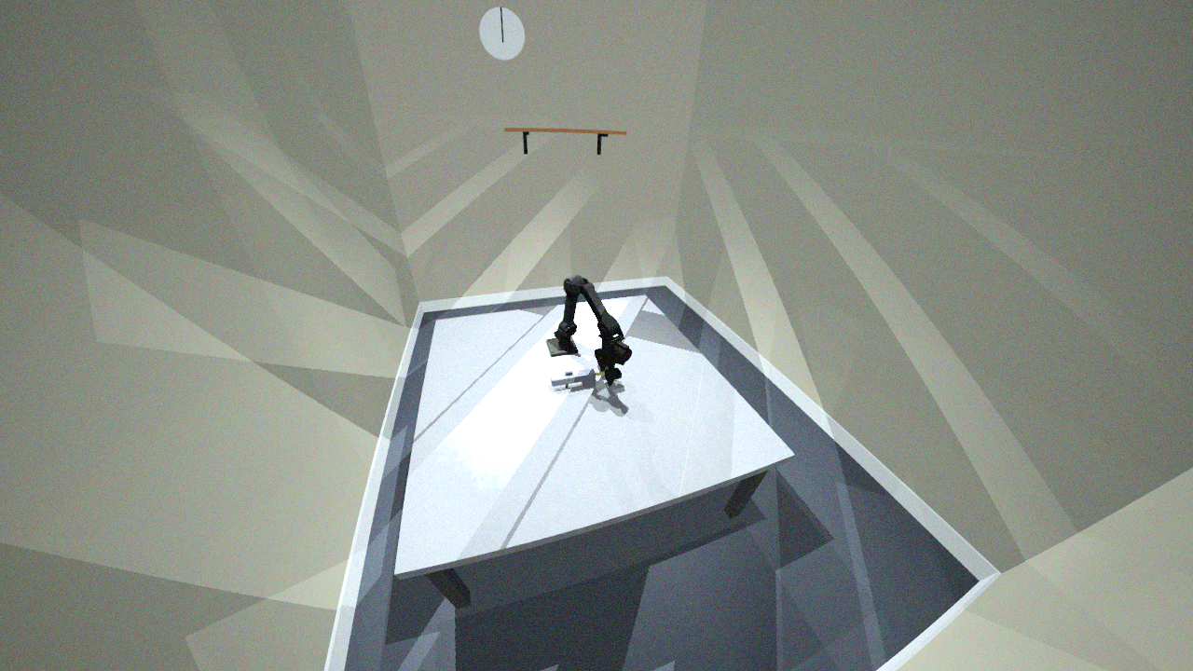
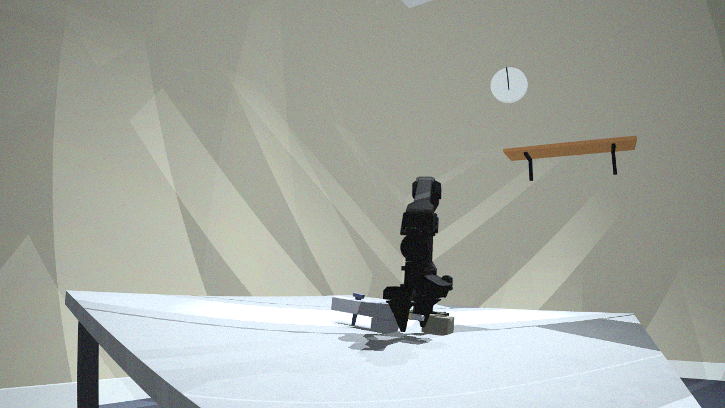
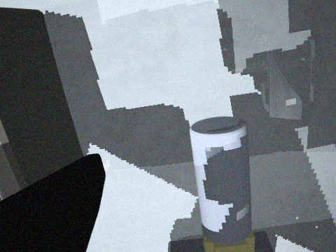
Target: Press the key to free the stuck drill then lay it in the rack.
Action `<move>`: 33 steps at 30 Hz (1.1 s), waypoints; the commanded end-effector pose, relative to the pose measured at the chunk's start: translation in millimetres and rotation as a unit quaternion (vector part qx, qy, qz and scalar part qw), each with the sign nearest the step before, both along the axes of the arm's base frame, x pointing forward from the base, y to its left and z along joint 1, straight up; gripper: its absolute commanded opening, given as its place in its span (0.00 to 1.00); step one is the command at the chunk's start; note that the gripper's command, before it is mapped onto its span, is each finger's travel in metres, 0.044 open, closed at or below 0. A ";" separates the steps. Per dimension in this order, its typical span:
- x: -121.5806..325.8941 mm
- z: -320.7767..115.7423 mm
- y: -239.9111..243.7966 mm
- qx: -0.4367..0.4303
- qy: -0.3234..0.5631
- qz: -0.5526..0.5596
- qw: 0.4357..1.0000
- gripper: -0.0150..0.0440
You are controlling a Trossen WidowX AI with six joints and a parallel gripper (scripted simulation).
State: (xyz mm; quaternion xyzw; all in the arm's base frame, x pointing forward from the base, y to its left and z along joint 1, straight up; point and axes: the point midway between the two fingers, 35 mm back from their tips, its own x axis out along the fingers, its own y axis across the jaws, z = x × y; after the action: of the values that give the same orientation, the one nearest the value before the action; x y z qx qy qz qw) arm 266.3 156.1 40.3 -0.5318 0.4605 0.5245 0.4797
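The hand (image 1: 611, 382) (image 2: 413, 327) (image 3: 224, 154) is open, its fingers apart and gripping nothing. The drill (image 1: 598, 374) (image 2: 416, 318) (image 3: 224, 175) is close by the fingertips, its long axis roughly level, its pale end pointing away from the grey housing (image 1: 572, 378) (image 2: 361, 307) beside the hand.

In the wrist view, the lower frame edge is cutting off the pale cylinder (image 3: 225, 182); from the top, the gripper (image 1: 611, 379) is appearing too small for its fingertips to be distinguished.
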 end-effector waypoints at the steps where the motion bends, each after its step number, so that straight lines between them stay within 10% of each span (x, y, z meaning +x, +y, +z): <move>1: -0.8 -1.8 -2.5 0.000 0.002 0.002 1.000 1.00; 9: -1.4 -3.5 -5.3 0.000 0.002 0.002 1.000 1.00; 24: 0.1 -1.7 -3.6 0.000 0.000 0.000 1.000 0.33; 33: -1.3 -0.3 -4.0 0.000 0.002 0.002 1.000 0.25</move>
State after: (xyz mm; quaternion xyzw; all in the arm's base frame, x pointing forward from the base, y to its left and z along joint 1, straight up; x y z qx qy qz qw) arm 266.2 152.3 38.6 -0.5316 0.4607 0.5243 0.4799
